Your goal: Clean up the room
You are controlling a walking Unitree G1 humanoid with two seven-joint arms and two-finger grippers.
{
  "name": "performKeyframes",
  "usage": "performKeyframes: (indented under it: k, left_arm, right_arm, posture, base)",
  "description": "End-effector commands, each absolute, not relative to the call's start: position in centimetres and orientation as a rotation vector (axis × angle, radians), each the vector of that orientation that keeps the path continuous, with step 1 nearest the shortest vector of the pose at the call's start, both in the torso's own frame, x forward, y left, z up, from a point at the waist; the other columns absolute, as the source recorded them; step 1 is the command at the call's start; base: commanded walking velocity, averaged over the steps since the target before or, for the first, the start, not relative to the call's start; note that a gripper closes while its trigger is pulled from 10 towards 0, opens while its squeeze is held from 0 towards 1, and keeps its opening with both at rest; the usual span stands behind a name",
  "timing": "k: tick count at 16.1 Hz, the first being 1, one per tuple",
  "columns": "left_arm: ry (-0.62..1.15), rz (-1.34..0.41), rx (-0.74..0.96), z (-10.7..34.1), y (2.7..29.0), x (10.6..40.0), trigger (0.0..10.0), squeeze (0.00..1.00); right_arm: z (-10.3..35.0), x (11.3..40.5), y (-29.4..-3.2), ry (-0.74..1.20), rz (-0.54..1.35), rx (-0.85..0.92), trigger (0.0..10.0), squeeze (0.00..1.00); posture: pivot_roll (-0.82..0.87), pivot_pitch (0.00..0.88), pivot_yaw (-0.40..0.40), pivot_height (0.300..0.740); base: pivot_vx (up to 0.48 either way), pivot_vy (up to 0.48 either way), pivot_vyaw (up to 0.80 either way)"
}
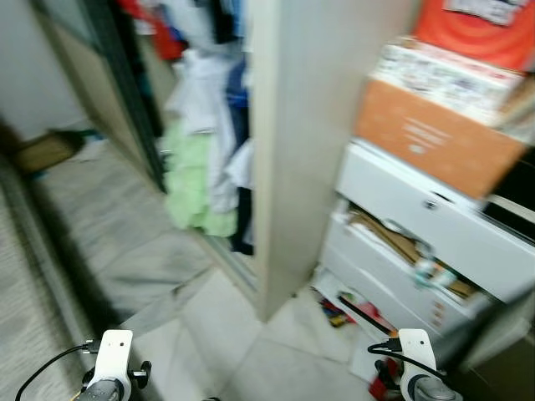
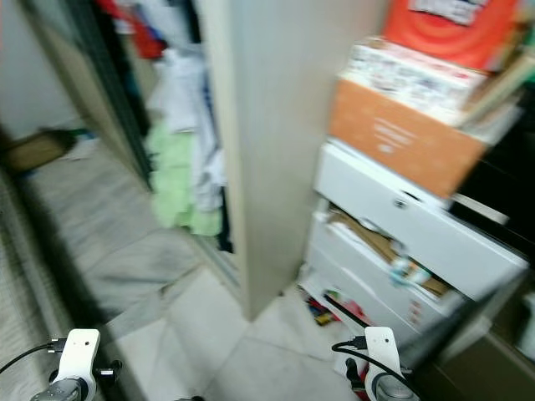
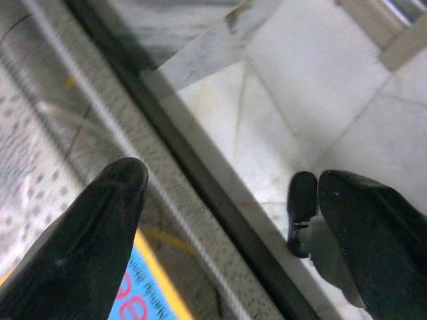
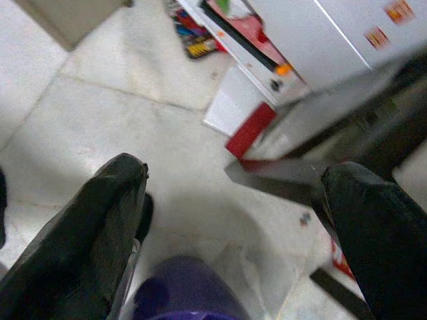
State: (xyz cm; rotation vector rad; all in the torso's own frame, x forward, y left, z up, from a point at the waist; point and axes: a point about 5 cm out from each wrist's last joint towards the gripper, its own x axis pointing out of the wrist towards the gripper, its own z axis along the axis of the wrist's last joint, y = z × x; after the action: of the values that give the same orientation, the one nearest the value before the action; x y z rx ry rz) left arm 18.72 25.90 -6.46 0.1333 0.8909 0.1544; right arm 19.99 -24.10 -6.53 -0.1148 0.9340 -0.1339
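Left claw [image 3: 227,227]: fingers spread wide, holding nothing, hanging over the edge of a speckled surface, with a blue-and-yellow printed thing beneath one finger.
Right claw [image 4: 233,220]: also wide open and empty; just beneath it a purple thing [image 4: 183,290] (too blurred to name).
Ahead of right claw: red-and-white clutter [image 4: 243,127] on the tiles, at the foot of the drawers [image 1: 418,225], likely what needs tidying.
Further off: wardrobe [image 1: 292,125] with hanging clothes [image 1: 205,142]; boxes [image 1: 443,117] stacked on top of the drawers.
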Motion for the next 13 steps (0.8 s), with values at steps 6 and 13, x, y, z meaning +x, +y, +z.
performKeyframes:
  k: [6,13]
  left_arm:
    - [0.912,0.149,0.153,-6.53,26.21,18.45,10.0,0.00]
    - [0.910,0.153,0.148,-6.48,26.22,18.53,10.0,0.00]
  right_arm:
    - [-6.58,19.93,-24.05,0.941,-0.126,-0.118,10.0,0.00]
    - [-6.52,20.06,-24.01,0.941,-0.118,-0.127,10.0,0.00]
  posture:
    - [0.02,0.086,-0.009,0.740]
    - [0.02,0.086,-0.008,0.740]
  base:
    - [0.000,0.000,0.80]
    - [0.000,0.000,0.80]
